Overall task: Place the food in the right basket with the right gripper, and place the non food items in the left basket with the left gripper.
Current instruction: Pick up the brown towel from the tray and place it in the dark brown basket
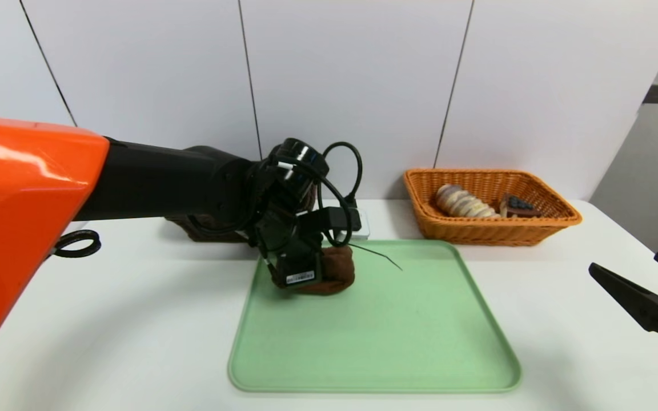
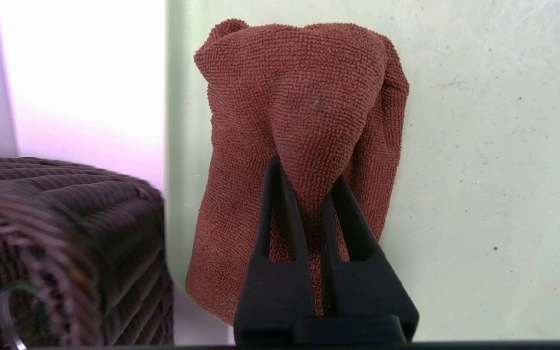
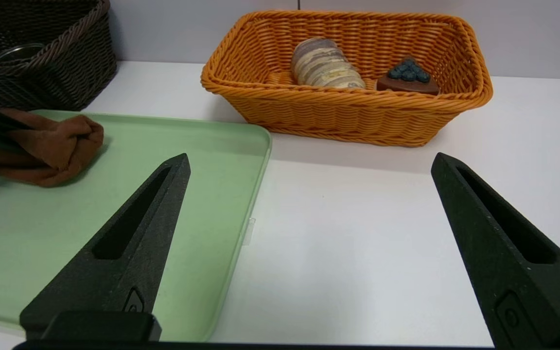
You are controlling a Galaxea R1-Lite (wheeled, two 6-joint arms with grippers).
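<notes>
On a white table [image 1: 135,319], the left gripper [image 2: 309,194] pinches a brown cloth [image 2: 241,160] on the green tray [image 1: 409,365].
The non-food pickup is in hand; next calls for a lift into the dark basket [image 3: 80,73], though the arm hides much of that basket from above. The right gripper [image 3: 310,163] waits, spread wide, near the orange basket [image 3: 348,112] holding food.
</notes>
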